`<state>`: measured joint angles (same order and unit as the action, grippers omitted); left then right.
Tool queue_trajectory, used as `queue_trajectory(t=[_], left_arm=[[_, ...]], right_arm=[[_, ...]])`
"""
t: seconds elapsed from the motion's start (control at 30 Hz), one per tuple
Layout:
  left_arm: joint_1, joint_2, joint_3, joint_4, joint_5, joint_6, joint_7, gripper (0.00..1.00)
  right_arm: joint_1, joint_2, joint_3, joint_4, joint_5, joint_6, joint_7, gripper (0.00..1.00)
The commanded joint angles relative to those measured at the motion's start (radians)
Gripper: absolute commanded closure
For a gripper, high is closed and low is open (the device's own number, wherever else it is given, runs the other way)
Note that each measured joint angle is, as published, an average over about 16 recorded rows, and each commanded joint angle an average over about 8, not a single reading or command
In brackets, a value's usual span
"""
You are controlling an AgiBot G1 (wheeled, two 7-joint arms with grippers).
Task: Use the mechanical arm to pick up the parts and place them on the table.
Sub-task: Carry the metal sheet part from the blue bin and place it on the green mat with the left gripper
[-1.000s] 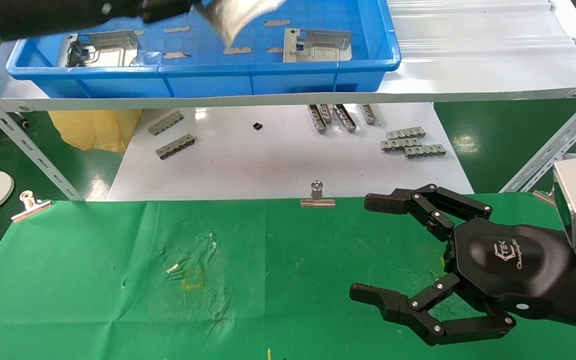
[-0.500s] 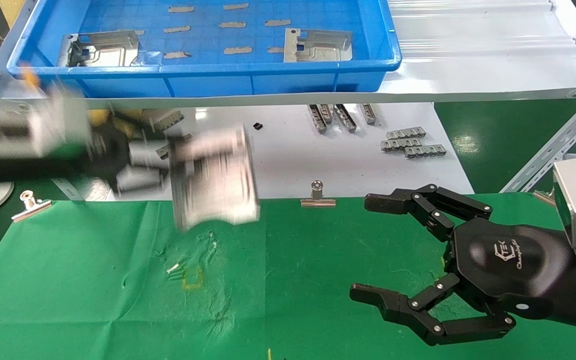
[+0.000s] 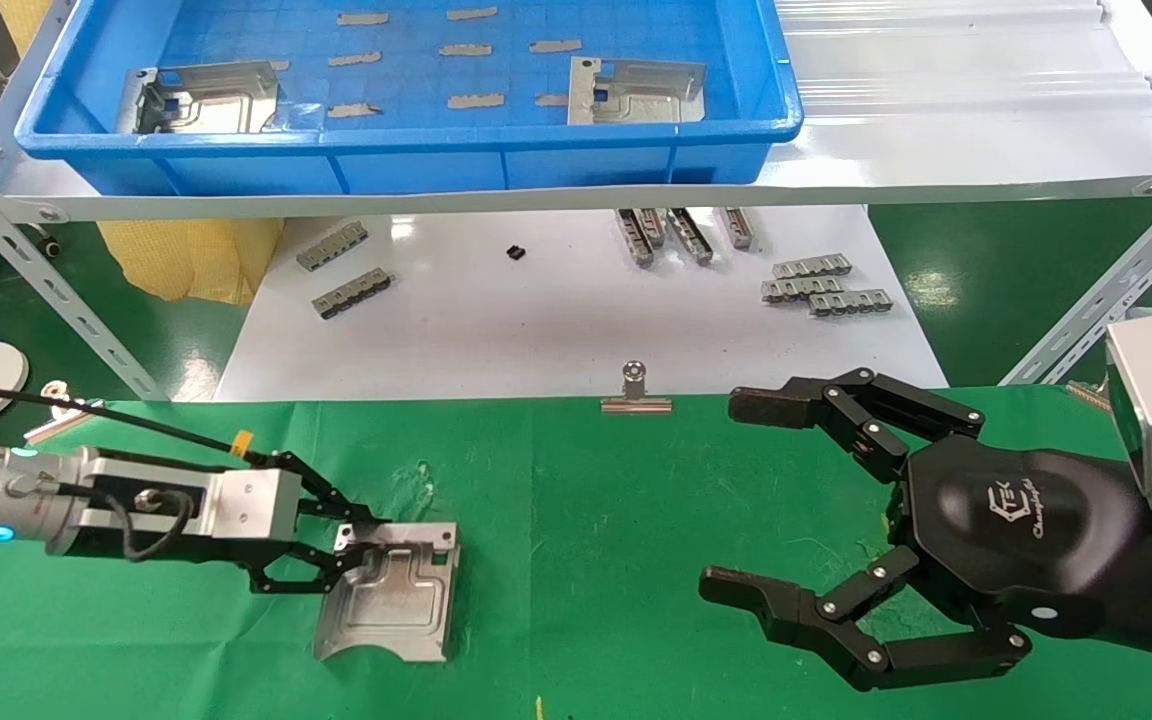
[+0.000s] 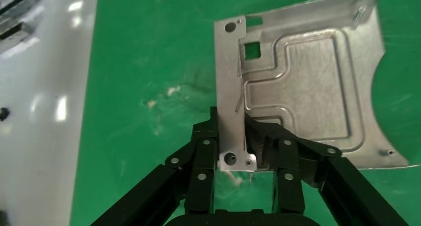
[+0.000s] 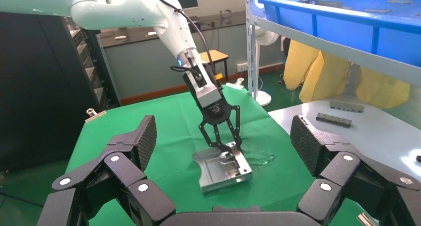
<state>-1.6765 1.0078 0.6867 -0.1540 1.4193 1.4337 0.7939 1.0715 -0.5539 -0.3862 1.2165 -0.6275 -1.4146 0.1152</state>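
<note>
your left claw [image 3: 336, 555] is pinched shut on the edge of one stamped plate [image 3: 391, 592], which lies on the green desk [image 3: 576, 500] but isn't released. two more plates [image 3: 198, 97] wait in the blue tray [image 3: 536, 160]. your right claw [image 3: 736, 500] hovers wide open, empty.

The left claw [image 3: 341, 553] grips a silver plate [image 3: 391, 592] lying flat on the green surface [image 3: 576, 520], near left. The right claw [image 3: 736, 495] rests spread wide, near right. Two more plates [image 3: 198, 98] sit in the far blue tray [image 3: 496, 150].
</note>
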Motion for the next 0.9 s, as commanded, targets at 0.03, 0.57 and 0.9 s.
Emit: queue_trajectory(t=[0.03, 0.57, 0.9], left_arm=[[0.0, 0.012, 0.006, 0.029, 0.01, -0.019, 0.015, 0.38], [-0.028, 0.031, 0.014, 0.116, 0.023, 0.005, 0.069, 0.0], [-0.074, 0.024, 0.017, 0.167, 0.028, 0.061, -0.03, 0.0]], right_arm=[[0.0, 0.0, 0.0, 0.0, 0.0, 0.0, 0.0, 0.0], [0.0, 0.0, 0.0, 0.0, 0.0, 0.0, 0.0, 0.0], [0.0, 0.0, 0.0, 0.0, 0.0, 0.0, 0.0, 0.0]])
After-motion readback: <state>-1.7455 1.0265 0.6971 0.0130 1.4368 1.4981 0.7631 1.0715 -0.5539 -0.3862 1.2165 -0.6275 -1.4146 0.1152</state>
